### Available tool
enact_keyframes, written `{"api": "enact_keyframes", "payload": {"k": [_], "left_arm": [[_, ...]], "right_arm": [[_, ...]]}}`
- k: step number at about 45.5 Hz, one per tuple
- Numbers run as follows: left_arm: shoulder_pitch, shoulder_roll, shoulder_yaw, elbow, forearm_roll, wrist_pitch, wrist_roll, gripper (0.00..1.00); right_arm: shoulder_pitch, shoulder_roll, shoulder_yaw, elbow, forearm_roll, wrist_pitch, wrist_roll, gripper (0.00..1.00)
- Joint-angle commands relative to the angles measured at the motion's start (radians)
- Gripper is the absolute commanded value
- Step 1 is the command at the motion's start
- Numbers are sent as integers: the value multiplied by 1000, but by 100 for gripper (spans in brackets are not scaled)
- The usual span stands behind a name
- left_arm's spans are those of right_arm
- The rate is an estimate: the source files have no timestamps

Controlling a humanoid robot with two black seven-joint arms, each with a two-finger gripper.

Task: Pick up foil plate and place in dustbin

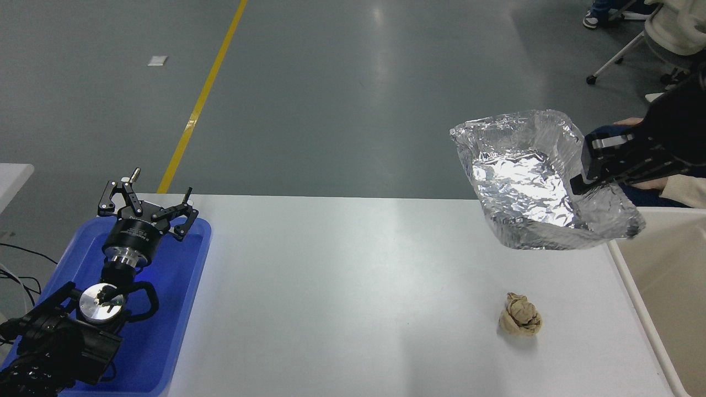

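Note:
The crinkled silver foil plate hangs in the air above the table's far right corner, tilted with its hollow facing me. My right gripper is shut on its right rim, the arm coming in from the right edge. The cream-beige dustbin stands just off the table's right side, below and to the right of the plate; only its left rim and part of its inside show. My left gripper stays parked at the lower left over the blue tray, its fingers spread open.
A small crumpled brown paper ball lies on the white table near the front right. The blue tray sits at the left edge. A seated person's hand and leg show behind my right arm.

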Motion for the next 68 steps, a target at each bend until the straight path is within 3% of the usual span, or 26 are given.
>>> {"api": "enact_keyframes", "payload": {"k": [1,7,15,29,42,57,62,68], "left_arm": [[1,0,0,0,0,0,0,100],[1,0,0,0,0,0,0,100],[1,0,0,0,0,0,0,100],[-1,0,0,0,0,0,0,100],[1,0,0,0,-2,0,-2,100],[-1,0,0,0,-2,0,0,100],[1,0,0,0,-2,0,0,100],[1,0,0,0,-2,0,-2,100]], "right_arm": [[10,-34,-12,-8,-23,1,-14,0],[-5,-24,-99,-52,-37,1,-37,0],[-22,-33,-297,-139,-25,1,-36,0],[-139,-204,-453,-353,-20,1,-36,0],[-364,-326,-438,-482,-19,-8,-36,0],[-893,-361,-164,-528,172,-582,-36,0],[-1060,-361,-27,-572,196,-684,-36,0],[-1226,-361,115,-716,198,-703,-37,0]]}}
